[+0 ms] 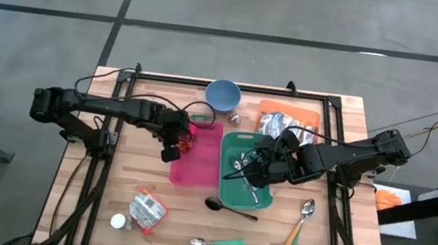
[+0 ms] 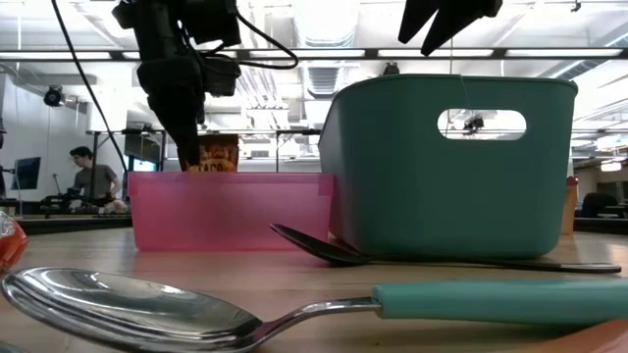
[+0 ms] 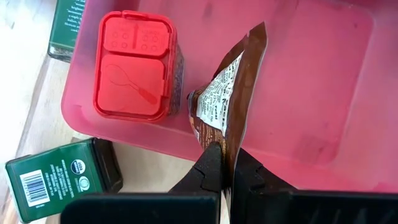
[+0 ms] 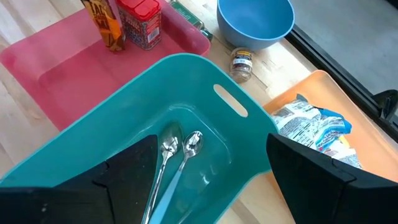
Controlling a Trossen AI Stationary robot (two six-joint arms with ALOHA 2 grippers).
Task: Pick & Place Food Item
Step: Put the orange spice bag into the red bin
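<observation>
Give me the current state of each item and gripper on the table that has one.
left gripper: shut on brown packet, over pink bin
brown packet: held upright, edge-on
pink bin: holds red-lidded jar
red-lidded jar: upright, lid closed
right gripper: open, empty, over teal bin
teal bin: holds two spoons
blue bowl: upright, looks empty
orange tray: holds foil packets

The brown packet (image 2: 218,153) standing in the pink tray (image 2: 228,211) carries letters reading roughly "ACO" in the low view. Its white panel (image 3: 219,93) of small print is illegible. The green tin (image 3: 59,177) beside the tray's edge bears a barcode and a round seal, both unreadable.
</observation>
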